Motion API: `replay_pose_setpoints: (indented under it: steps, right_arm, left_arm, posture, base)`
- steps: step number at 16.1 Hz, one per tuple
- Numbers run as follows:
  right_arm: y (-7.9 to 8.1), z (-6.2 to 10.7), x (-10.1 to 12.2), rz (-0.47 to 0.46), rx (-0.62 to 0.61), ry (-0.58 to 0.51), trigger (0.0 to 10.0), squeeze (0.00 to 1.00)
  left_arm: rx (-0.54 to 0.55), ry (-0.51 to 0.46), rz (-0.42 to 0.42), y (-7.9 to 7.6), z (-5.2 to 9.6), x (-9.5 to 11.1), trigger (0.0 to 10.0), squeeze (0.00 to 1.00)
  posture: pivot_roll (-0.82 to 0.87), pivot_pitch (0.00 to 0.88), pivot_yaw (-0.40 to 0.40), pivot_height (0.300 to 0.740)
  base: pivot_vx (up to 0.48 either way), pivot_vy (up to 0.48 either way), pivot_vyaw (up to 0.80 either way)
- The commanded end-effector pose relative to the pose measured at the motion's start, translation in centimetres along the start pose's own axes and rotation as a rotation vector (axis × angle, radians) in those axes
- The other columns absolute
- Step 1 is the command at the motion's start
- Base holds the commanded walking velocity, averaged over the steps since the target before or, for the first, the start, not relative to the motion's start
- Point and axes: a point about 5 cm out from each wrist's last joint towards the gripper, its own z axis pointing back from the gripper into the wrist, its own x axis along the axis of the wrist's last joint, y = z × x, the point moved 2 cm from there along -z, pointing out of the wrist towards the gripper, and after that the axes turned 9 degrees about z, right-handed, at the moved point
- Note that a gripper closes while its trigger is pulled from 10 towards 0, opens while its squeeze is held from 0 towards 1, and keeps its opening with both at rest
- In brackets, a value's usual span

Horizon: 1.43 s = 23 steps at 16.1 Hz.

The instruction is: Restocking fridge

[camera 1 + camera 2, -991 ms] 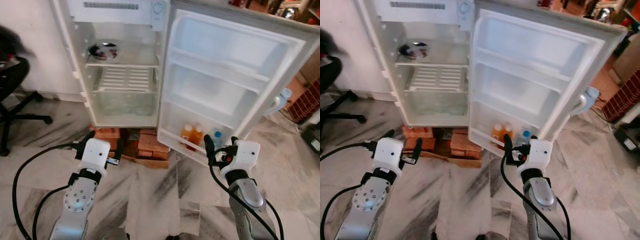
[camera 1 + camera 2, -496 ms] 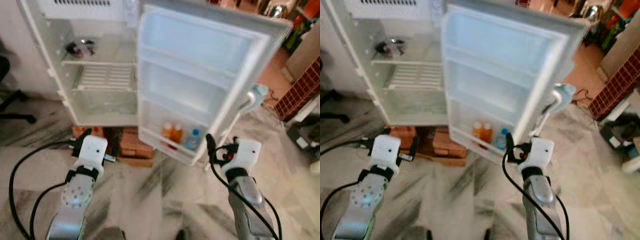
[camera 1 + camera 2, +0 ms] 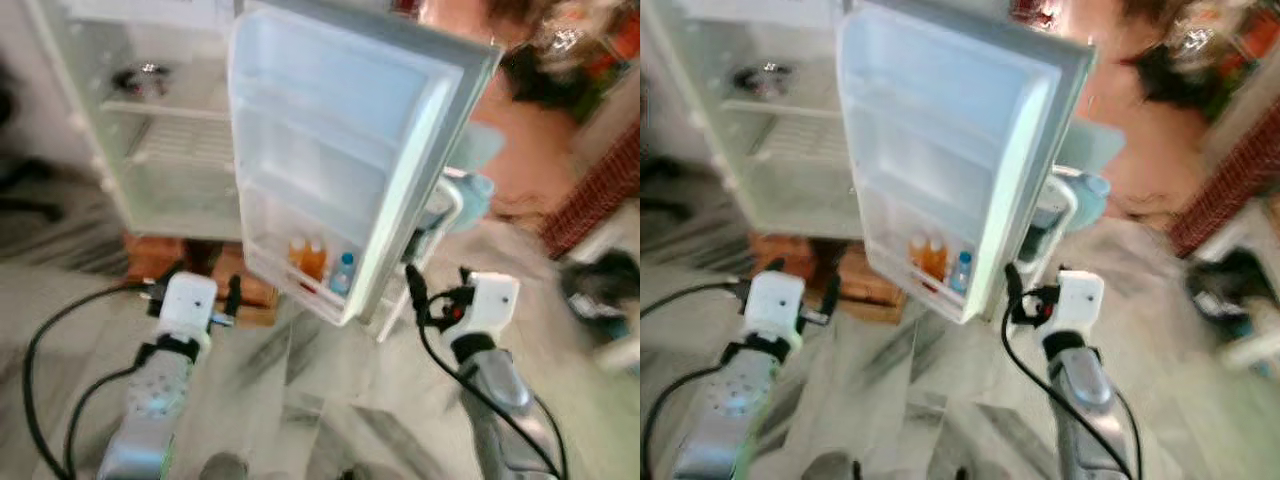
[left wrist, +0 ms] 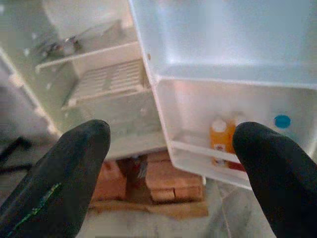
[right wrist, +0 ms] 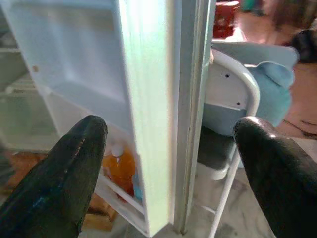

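Left eye view, blurred by motion: a white fridge (image 3: 150,130) stands open on a stack of bricks (image 3: 165,260), its door (image 3: 330,150) swung wide toward the camera. In the door's lowest rack sit two orange bottles (image 3: 307,258) side by side and, just beside them, a clear bottle with a blue cap (image 3: 343,274). Inside the cabinet a metal bowl (image 3: 140,78) rests on the upper shelf, above a white wire rack (image 3: 185,145).

The left tool (image 3: 200,297) is held low in front of the bricks, near the door's bottom edge; the left wrist view shows its two black fingers (image 4: 74,168) spread wide with nothing between them, aimed at the shelves and the bottle rack. The right tool (image 3: 437,293) is held just beyond the door's outer edge; in the right wrist view its fingers (image 5: 69,173) are likewise spread apart and empty, straddling the door edge in sight. Behind the door stands a chair with a pale blue cloth (image 5: 270,82) over it. The floor (image 3: 300,400) is grey-veined marble.
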Motion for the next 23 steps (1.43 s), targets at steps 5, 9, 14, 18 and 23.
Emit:
replay_pose_setpoints:
  steps: [5, 9, 14, 18, 23]
  right_arm:
    - [-0.1, -0.5, 0.8, -0.017, -0.024, -0.038, 10.0, 0.0]
    - [0.1, -0.4, 0.8, -0.013, -0.021, -0.04, 10.0, 0.0]
    - [0.0, -0.8, 1.5, -0.013, -0.038, -0.06, 10.0, 0.0]
    - [-0.3, -0.9, 1.2, 0.011, -0.056, -0.051, 10.0, 0.0]
    - [-0.9, -1.4, 1.4, 0.033, -0.089, -0.056, 10.0, 0.0]
  left_arm:
    - [0.032, -0.013, 0.004, 0.6, 0.2, 0.2, 10.0, 0.0]
    - [0.067, 0.012, -0.001, 1.7, 0.2, -0.2, 10.0, 0.0]
    - [0.061, 0.018, -0.01, 1.5, 0.3, -0.3, 10.0, 0.0]
    - [0.05, 0.007, 0.005, 1.1, 0.2, -0.1, 10.0, 0.0]
    - [0.057, 0.022, 0.006, 1.1, 0.3, -0.5, 10.0, 0.0]
  posture:
    - [0.12, 0.076, -0.05, 0.74]
    - [0.12, 0.078, -0.046, 0.74]
    - [0.11, 0.082, -0.045, 0.74]
    - [0.11, 0.084, -0.047, 0.74]
    - [0.12, 0.09, -0.049, 0.74]
  base:
    - [0.0, -0.146, 0.63]
    - [0.065, 0.0, 0.0]
    - [0.323, 0.0, 0.0]
    - [0.157, 0.0, 0.0]
    - [0.0, 0.0, 0.0]
